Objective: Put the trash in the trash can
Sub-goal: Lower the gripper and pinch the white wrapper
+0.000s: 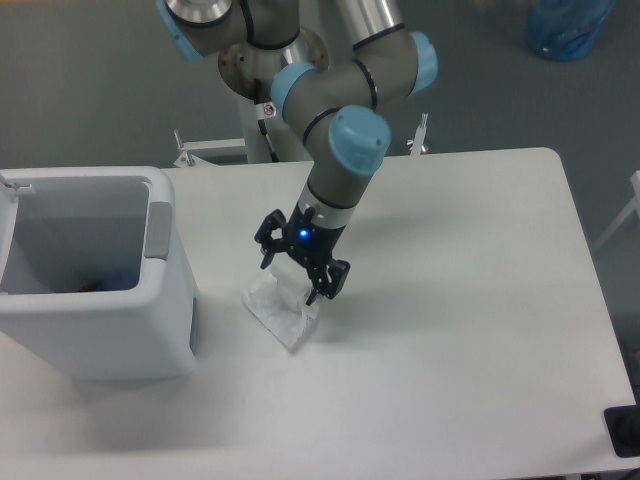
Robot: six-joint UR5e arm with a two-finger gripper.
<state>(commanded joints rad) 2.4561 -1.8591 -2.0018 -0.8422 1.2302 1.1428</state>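
Observation:
A crumpled white plastic wrapper (278, 310), one piece of the trash, lies on the white table just right of the trash can (160, 330). My gripper (292, 277) hangs low right over the wrapper's upper part, open, one finger on each side of it. I cannot tell whether the fingertips touch the wrapper. The trash can is a boxy white bin at the table's left, its mouth open upward, with a small dark object (88, 286) showing at its bottom.
The table (480, 330) stretches to the right and front of the wrapper. The arm's base column (268, 130) stands behind the table's far edge. A blue bag (568, 28) sits on the floor at the top right.

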